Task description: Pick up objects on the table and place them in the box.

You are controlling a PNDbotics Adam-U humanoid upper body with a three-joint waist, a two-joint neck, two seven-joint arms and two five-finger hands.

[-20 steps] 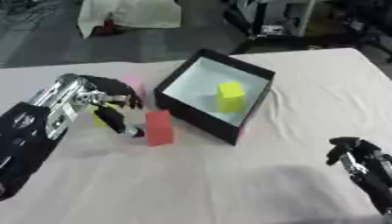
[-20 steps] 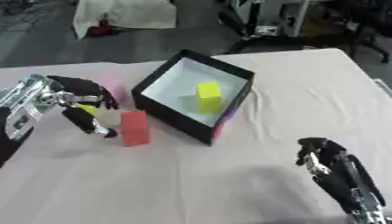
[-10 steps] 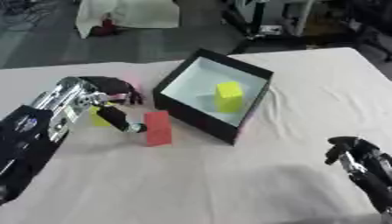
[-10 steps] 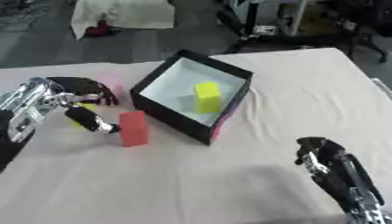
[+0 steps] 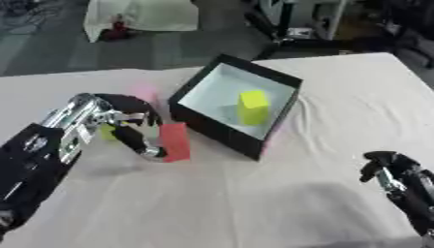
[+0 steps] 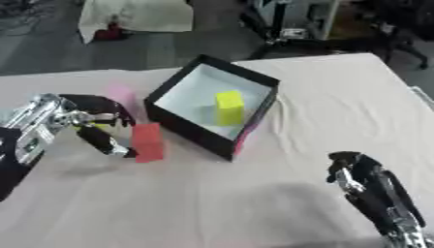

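Red block (image 5: pixel 175 141) upright by left hand (image 5: pixel 127 127).

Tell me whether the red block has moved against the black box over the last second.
No. The red block lies just left of the black box as before, with the left robot hand beside it.
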